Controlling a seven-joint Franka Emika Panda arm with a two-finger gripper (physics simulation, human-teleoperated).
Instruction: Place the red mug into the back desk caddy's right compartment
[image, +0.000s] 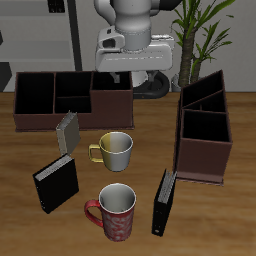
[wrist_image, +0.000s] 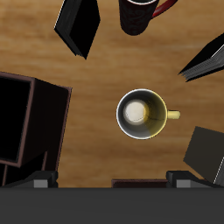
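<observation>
- Wooden tabletop, medium brown grain; grey wall and a potted plant behind the robot.
- Exterior view: red mug upright near the table's front edge, handle pointing sideways, nothing touching it.
- Sits between two standing black books: one on its handle side, one just beside it on the other.
- Cream-yellow mug farther back, roughly on the line between red mug and back desk caddy. Not the target; skip.
- Right compartment: large end section of that caddy, black inside, nothing visible in it.
- Small grey book leaning by the caddy's front wall; taller angled caddy well apart at the other side.
- Gripper hanging high above the table, near the caddy's right end, holding nothing. Fingers unclear at this size.
- Wrist view: gripper fingertips spread wide, released, empty.
- Directly below: the cream-yellow mug, so wrong object under the tool.
- Red mug only partly in frame, well apart from the fingers.
- Step in hand, by judgement: reach. Shift toward the front edge, centre over the red mug, pinch the rim opposite the handle, descend straight to miss the nearby black book.
- Lift well clear before carrying back; yellow mug and grey book likely in the path.
</observation>
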